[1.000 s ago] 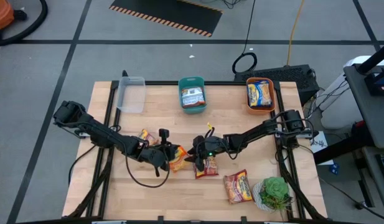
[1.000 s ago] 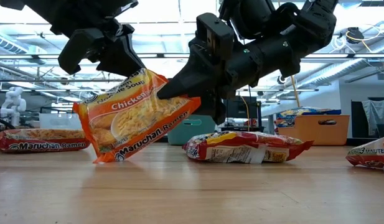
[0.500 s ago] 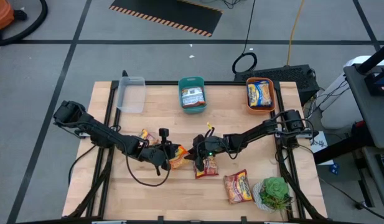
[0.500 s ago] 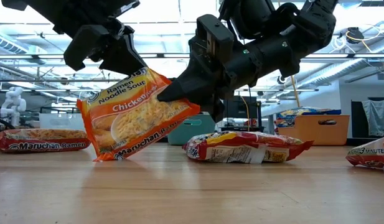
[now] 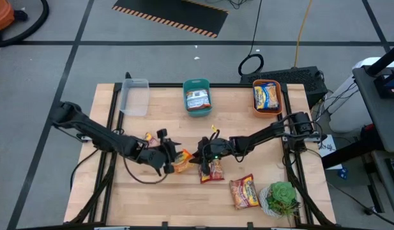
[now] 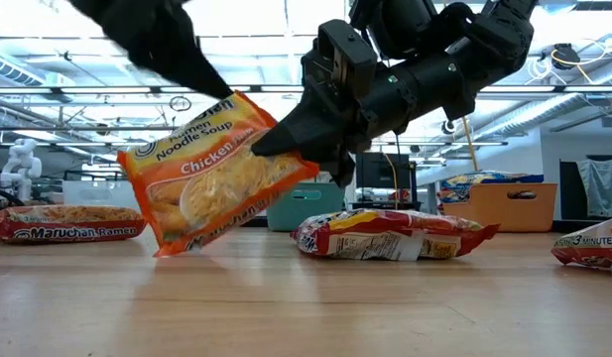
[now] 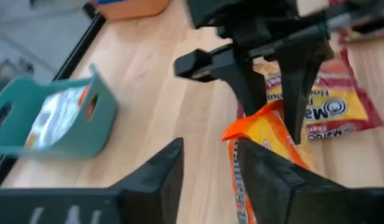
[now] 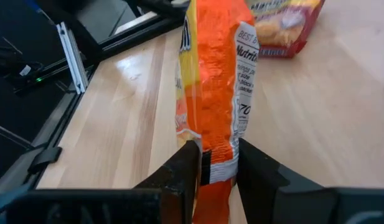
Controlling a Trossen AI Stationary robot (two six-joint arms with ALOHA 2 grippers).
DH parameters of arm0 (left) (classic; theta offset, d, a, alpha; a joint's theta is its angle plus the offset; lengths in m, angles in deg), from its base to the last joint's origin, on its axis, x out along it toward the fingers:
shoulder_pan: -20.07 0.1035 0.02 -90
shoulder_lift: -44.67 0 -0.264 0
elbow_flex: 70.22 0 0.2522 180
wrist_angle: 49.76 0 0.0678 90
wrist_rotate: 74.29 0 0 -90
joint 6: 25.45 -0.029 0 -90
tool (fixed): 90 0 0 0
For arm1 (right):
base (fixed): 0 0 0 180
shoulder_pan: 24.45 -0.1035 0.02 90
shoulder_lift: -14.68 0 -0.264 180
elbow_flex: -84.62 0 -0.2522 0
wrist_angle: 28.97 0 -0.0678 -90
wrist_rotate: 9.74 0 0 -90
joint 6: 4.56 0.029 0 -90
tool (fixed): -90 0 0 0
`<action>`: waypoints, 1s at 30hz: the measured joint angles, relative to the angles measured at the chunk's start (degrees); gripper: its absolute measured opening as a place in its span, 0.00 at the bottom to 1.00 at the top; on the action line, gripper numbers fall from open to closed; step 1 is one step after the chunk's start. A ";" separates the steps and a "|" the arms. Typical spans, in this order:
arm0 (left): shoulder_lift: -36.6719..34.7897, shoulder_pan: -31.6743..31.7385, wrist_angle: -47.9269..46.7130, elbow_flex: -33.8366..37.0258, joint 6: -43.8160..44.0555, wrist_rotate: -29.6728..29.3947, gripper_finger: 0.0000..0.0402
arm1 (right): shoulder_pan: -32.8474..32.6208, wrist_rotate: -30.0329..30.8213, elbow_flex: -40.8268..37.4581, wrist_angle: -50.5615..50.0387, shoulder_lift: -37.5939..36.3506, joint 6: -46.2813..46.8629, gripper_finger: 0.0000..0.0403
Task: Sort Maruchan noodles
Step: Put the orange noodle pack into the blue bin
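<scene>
An orange Maruchan chicken noodle packet [image 6: 211,174] stands tilted above the table's middle, between my two grippers. My right gripper [image 6: 286,144] is shut on its right-hand end. My left gripper [image 7: 210,174] is open just above and left of the packet's upper edge [image 6: 221,99]. The packet is seen edge-on in the right wrist view [image 8: 213,74]. A red Maruchan packet [image 6: 385,235] lies flat on the table under my right gripper. My right gripper pinches the orange packet's right-hand end [image 8: 215,158] between its two fingers. It comes from the table's right, slanting a little downward. The packet stands on edge and tilted, its lower left corner [image 6: 165,250] down at the table top. My left gripper: whether a finger [image 7: 272,180] touches the packet's edge beside it I cannot tell.
More packets lie at the left [image 5: 149,138] and near right [image 5: 244,191]. Along the far edge stand a clear bin [image 5: 134,97], and a teal bin [image 5: 197,108] and an orange bin [image 5: 267,110] that each hold a packet. A green plant [image 5: 281,198] stands at the near right corner.
My left gripper has opened and let go of the orange packet's upper edge, and it has risen and rolled. The packet stays in my right gripper and has barely shifted. My right gripper has kept its place.
</scene>
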 joint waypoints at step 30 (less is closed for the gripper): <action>-7.74 -4.91 -14.67 -4.64 19.73 6.89 0.45 | -2.50 5.19 -2.09 -24.79 -27.74 -14.94 0.20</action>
